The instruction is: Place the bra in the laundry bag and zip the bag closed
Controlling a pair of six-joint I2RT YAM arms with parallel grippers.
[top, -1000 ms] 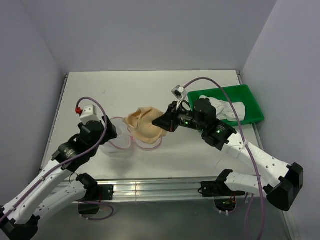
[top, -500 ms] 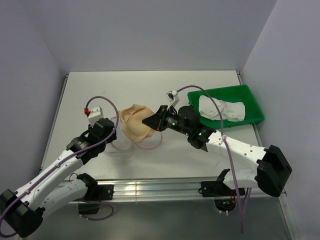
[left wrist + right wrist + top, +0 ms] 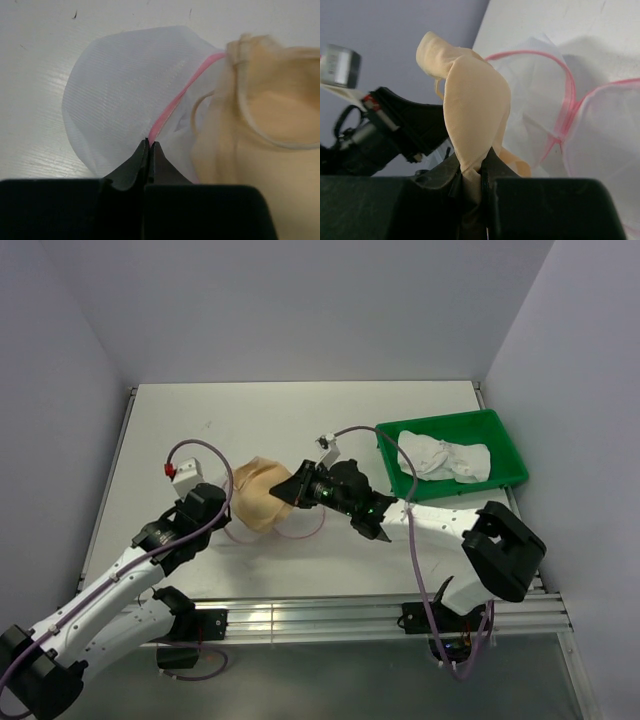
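The tan bra (image 3: 254, 496) hangs bunched from my right gripper (image 3: 291, 489), which is shut on a fold of it (image 3: 472, 172) well above the table. Under and around it lies the white mesh laundry bag (image 3: 240, 532), its pink zipper band looping out on both sides of the bra. In the left wrist view my left gripper (image 3: 150, 145) is shut on that pink band at the bag's rim, with the mesh dome (image 3: 120, 95) ahead of it and the bra (image 3: 265, 135) at the right, against the bag's opening. The right wrist view shows the open bag (image 3: 540, 100) behind the bra (image 3: 475, 100).
A green plastic tray (image 3: 436, 420) holding crumpled white cloth (image 3: 445, 456) stands at the back right, close behind the right arm. The left arm (image 3: 395, 130) sits just beyond the bra in the right wrist view. Walls close in the table's left, back and right edges.
My left gripper has closed onto the bag's pink band. The right arm has carried the bra to the left, over the bag and closer to the left gripper.
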